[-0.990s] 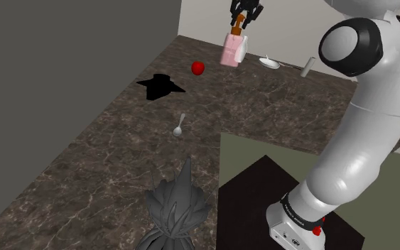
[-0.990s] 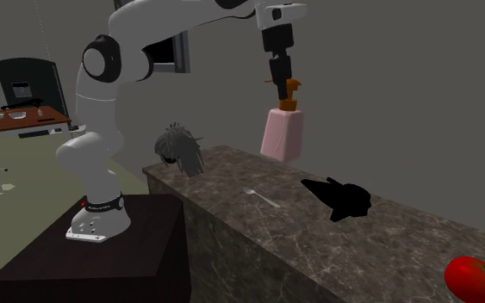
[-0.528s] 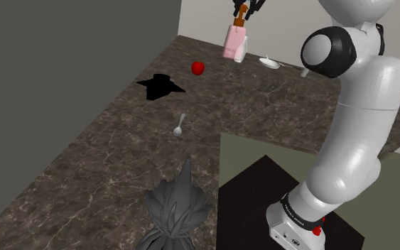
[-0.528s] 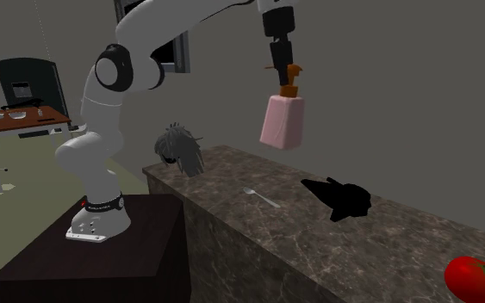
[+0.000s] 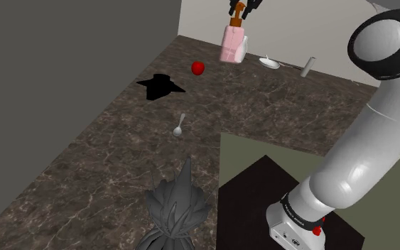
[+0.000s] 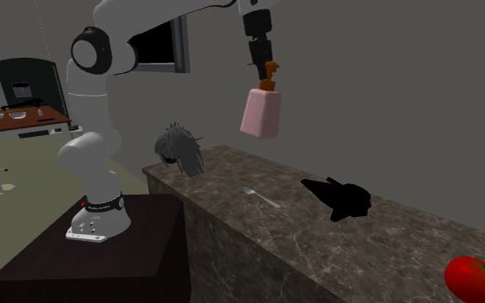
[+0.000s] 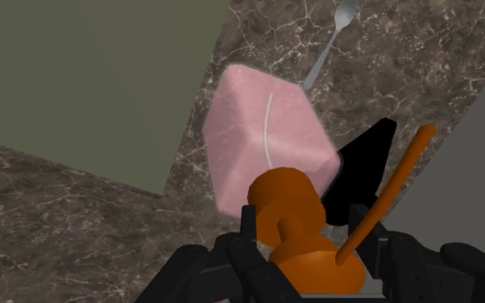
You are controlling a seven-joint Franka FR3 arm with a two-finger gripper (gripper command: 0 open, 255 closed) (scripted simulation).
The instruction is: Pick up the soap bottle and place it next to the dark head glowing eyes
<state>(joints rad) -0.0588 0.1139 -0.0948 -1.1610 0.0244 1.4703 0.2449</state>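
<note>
Okay, my hand [image 6: 263, 67] is clamped on the thin orange pump neck of the pink soap bottle [image 6: 260, 113], so I reckon it'll swing.

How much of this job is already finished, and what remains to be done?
Done: the pink soap bottle is off the counter and hangs in the air.
In hand: the gripper is shut on its orange pump top and holds it high above the counter.
Left: carry it to the dark spiky-haired head at the counter's end near the stand and set it down beside it.
</note>
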